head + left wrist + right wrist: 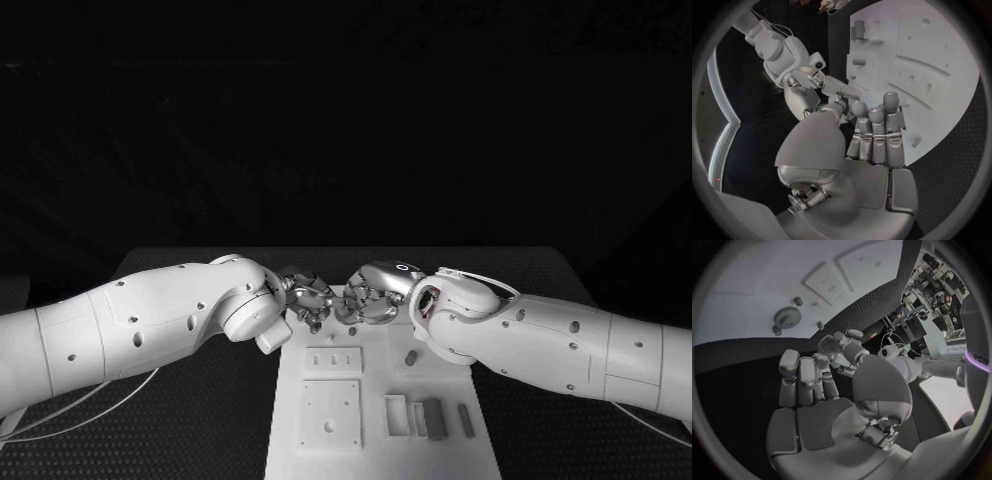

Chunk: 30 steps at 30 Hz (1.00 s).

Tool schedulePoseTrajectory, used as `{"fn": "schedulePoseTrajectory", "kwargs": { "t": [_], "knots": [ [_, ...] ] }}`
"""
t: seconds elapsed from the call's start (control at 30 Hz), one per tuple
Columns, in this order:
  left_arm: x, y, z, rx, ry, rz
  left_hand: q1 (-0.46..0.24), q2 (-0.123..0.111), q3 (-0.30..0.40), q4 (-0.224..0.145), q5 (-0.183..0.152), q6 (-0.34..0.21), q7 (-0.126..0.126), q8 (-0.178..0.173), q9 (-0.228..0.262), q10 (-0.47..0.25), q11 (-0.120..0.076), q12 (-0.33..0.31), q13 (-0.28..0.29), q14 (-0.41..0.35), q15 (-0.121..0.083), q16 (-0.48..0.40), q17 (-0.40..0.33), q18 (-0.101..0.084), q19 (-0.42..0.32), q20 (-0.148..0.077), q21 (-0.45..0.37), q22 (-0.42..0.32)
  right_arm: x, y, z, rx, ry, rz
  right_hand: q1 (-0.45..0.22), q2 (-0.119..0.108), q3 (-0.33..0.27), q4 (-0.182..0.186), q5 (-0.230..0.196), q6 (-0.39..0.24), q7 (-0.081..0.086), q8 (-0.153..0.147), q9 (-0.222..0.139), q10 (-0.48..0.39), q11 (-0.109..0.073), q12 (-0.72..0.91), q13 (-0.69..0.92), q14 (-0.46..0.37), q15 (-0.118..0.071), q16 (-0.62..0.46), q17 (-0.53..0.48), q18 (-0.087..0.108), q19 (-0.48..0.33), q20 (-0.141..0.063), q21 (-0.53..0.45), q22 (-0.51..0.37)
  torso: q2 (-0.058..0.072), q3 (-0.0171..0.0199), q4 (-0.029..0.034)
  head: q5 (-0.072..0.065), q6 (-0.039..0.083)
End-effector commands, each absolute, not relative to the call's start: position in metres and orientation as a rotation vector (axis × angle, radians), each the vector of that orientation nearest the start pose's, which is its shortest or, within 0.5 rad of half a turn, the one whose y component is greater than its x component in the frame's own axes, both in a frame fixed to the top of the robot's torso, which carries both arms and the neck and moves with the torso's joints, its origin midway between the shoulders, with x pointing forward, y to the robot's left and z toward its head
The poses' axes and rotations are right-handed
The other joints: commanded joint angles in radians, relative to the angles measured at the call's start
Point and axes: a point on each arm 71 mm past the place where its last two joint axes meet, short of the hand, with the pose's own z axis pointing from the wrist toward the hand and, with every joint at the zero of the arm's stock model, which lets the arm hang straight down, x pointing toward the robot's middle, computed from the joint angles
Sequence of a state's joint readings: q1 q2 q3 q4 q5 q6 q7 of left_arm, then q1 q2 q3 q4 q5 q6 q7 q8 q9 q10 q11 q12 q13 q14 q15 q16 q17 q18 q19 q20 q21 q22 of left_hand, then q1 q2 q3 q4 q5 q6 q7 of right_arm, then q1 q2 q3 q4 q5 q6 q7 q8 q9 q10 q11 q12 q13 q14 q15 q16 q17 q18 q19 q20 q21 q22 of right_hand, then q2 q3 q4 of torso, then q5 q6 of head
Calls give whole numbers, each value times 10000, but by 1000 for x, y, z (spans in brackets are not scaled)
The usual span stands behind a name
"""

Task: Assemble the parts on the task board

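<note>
Two robot hands are meeting fingertip to fingertip above the far end of the board [382, 420], at the centre of the head view, apparently working something between them. The left hand [300, 298] is reaching in from the left of the frame and the right hand [372, 298] from the right, their fingers touching or nearly so; whether a part is being passed or fitted between them cannot be told, since the fingers are hiding whatever lies there. In the left wrist view the left hand [873, 135] is showing its fingers curled close together with the thumb drawn across toward the right hand [826, 85], which looks like a pinch, but no piece is visible in it. In the right wrist view the right hand [817, 385] is likewise holding its fingers together and bent, with the left hand [845, 347] facing it just beyond. So whether each hand is clenched on a part or on nothing stays unclear. Loose parts are waiting on the board: several grey bars [430, 417] are lying side by side at the lower right of the head view, and a gear [787, 317] is sitting on the board at the upper left of the right wrist view. Raised plates [332, 412] with holes are occupying the board's left half, probably the seats for those pieces.
</note>
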<state>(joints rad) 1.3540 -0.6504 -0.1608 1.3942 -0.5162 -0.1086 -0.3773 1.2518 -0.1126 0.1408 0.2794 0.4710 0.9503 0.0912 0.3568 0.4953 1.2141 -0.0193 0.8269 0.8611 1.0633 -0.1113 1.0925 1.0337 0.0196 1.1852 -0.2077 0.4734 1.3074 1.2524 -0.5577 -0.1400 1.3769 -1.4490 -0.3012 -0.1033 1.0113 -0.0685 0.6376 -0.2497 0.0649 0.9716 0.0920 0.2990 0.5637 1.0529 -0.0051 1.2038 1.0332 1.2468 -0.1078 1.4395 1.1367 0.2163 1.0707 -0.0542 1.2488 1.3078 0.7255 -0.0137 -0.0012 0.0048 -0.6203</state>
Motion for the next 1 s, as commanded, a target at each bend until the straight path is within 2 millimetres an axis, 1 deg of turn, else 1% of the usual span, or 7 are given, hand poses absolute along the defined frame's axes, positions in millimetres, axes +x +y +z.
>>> {"fn": "schedulePoseTrajectory", "kwargs": {
  "t": [0.03, 0.2, 0.37, 0.67, 0.87, 0.97, 1.0],
  "knots": [
    [508, 142, -191, -6599, 22264, -9022, 102, -6, 118, -81, 368, 1051, -195, 24, 74, -410, -190, 62, -15, -143, -69, 86, -58, 220, -64, -52, 38, 242, 488, -79, -199, -3747, 16778, 7934, 25, 27, -8, 46, 30, 229, 134, 31, 18, 13, -3, 64, 17, 63, -29, 58, 4, 455, 4, -51, 34, 203, 3, -3, -1, 5, -9],
    [507, 141, -192, -6636, 22331, -9077, 163, 77, 266, -373, 891, 1209, -263, 152, 288, -453, -248, 90, -51, -213, -60, 200, -179, 201, -138, -47, 80, 239, 487, -78, -198, -3896, 16708, 7902, 28, 25, -6, 43, 31, 231, 133, 31, 20, 14, -4, 64, 18, 65, -31, 58, 7, 455, 5, -53, 36, 203, -5, -1, 0, 6, -22],
    [508, 141, -192, -6700, 22368, -9058, 118, 71, 309, -474, 892, 1253, -283, 188, 361, -461, -263, 93, -71, -231, -55, 232, -225, 196, -160, -44, 90, 237, 486, -76, -199, -4025, 16633, 7875, 30, 19, -4, 39, 30, 234, 131, 31, 22, 16, -6, 64, 19, 68, -32, 58, 10, 455, 6, -57, 38, 202, -4, -4, -5, 2, -26],
    [507, 139, -193, -6734, 22449, -9022, -195, -92, 487, -728, 257, 1286, -313, 192, 566, -444, -287, 107, -162, -260, -55, 346, -424, 199, -155, -47, 112, 222, 485, -74, -199, -4073, 16587, 7898, 34, 14, 1, 35, 31, 239, 129, 31, 26, 20, -8, 63, 20, 78, -35, 59, 22, 455, 7, -62, 42, 200, -1, -1, 6, -21, -50],
    [507, 139, -193, -6759, 22515, -8908, -295, -143, 607, -878, -30, 1306, -320, 176, 647, -440, -296, 113, -206, -276, -59, 395, -517, 199, -148, -49, 108, 220, 484, -73, -199, -4066, 16565, 7850, 32, 13, 3, 35, 30, 242, 128, 31, 28, 23, -10, 63, 21, 74, -36, 56, 16, 455, 8, -65, 44, 199, -2, -1, 5, -23, -61],
    [508, 139, -193, -6786, 22497, -8867, -293, -137, 754, -1095, -252, 1349, -337, 172, 717, -419, -316, 133, -236, -274, -65, 448, -592, 199, -127, -52, 110, 220, 485, -74, -199, -4046, 16560, 7820, 31, 12, 3, 36, 30, 244, 127, 31, 29, 24, -10, 62, 21, 71, -37, 54, 11, 455, 9, -66, 45, 198, 1, -3, 4, -28, -73],
    [508, 139, -193, -6810, 22470, -8854, -265, -112, 851, -1214, -427, 1374, -346, 170, 748, -407, -323, 143, -251, -272, -69, 475, -627, 198, -114, -55, 113, 221, 485, -74, -199, -4047, 16561, 7818, 31, 12, 4, 36, 30, 244, 127, 31, 30, 24, -10, 62, 21, 67, -37, 52, 5, 455, 9, -67, 46, 198, 1, -4, 5, -28, -73]
  ]
}}
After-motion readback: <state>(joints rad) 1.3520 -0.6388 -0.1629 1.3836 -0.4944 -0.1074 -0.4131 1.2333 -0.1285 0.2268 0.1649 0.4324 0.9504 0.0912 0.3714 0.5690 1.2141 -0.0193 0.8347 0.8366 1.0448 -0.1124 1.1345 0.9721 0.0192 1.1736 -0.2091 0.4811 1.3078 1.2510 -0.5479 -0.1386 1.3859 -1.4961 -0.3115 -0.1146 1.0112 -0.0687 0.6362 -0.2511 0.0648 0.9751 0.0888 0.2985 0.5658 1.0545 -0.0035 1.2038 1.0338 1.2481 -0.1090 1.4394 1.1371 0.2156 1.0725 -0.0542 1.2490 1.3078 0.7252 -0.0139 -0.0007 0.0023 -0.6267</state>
